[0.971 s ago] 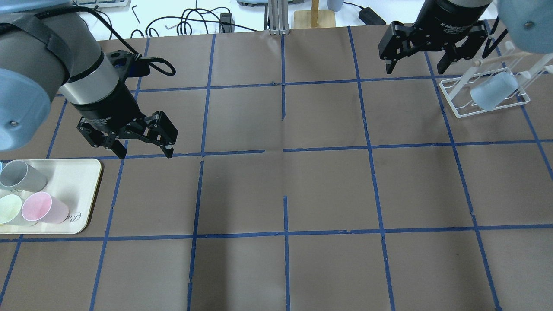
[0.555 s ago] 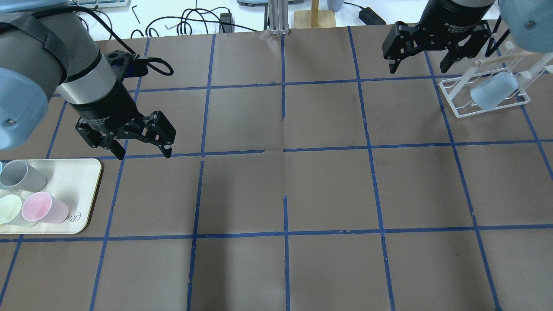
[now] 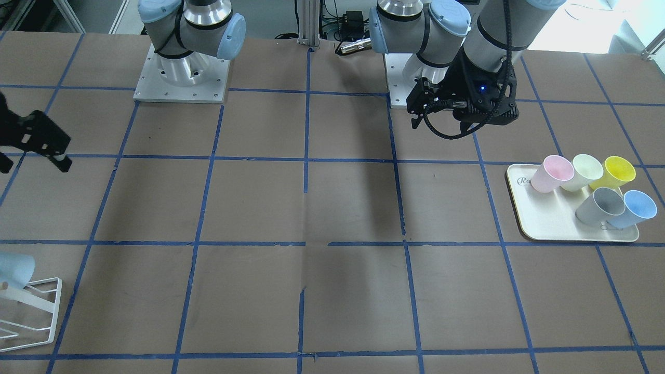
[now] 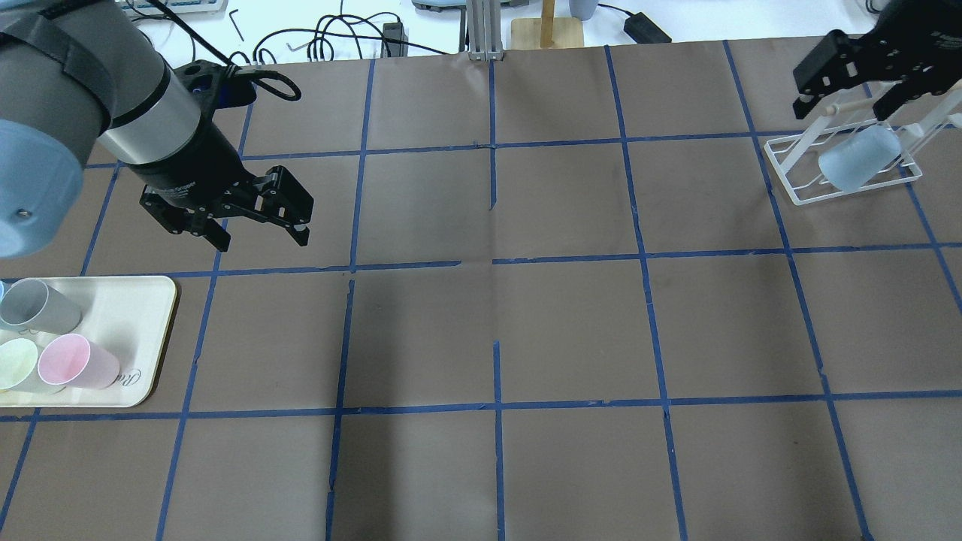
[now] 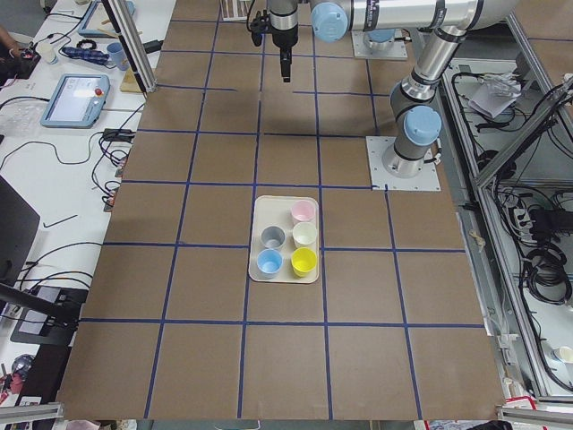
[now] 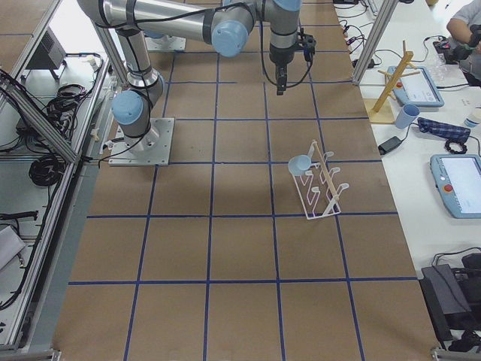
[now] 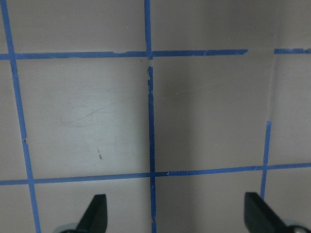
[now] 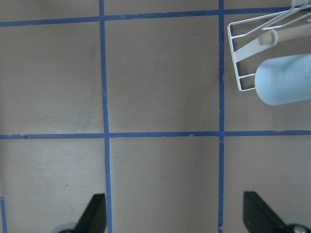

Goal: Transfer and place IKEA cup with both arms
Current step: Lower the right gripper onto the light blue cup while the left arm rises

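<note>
The IKEA cup (image 4: pixel 857 161), a light blue tumbler, lies tilted on a peg of the white wire rack (image 4: pixel 797 176) at the far right; it also shows in the right wrist view (image 8: pixel 284 80) and the exterior right view (image 6: pixel 299 164). My right gripper (image 4: pixel 842 105) hangs open and empty above the rack's back edge, apart from the cup. My left gripper (image 4: pixel 263 242) is open and empty over bare table, up and right of the tray (image 4: pixel 128 315). A second light blue cup (image 3: pixel 636 208) stands on that tray.
The cream tray (image 3: pixel 545 223) also holds a pink cup (image 3: pixel 553 174), a pale green cup (image 3: pixel 584 170), a yellow cup (image 3: pixel 615 171) and a grey cup (image 3: pixel 600 205). Brown paper with a blue tape grid covers the table. Cables and a wooden stand lie past the far edge.
My right gripper has moved to the right, from left of the rack to above its back edge. My left gripper has drifted slightly away from the tray. Both stay open.
</note>
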You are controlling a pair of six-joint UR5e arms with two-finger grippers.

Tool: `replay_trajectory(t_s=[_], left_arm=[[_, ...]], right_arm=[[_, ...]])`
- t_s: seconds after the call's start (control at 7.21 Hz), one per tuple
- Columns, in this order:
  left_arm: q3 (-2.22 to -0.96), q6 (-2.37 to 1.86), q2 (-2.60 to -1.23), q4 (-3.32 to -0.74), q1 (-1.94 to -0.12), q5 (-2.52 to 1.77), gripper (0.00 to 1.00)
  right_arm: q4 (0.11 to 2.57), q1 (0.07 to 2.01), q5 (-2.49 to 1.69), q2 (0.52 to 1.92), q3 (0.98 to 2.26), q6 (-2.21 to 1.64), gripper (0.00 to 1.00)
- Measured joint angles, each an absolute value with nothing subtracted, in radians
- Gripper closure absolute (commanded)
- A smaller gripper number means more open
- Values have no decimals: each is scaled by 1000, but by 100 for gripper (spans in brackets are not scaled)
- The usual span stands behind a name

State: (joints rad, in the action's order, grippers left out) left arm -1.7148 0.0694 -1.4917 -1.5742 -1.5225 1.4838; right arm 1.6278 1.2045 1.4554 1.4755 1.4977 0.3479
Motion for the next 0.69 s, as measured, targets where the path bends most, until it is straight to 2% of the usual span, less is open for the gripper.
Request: replay_trajectory(t_s=[0.69], left_arm=[[-1776, 102, -1571, -1533, -1514, 797, 0]], right_arm=[[1765, 974, 1323, 1285, 1486, 564, 0]])
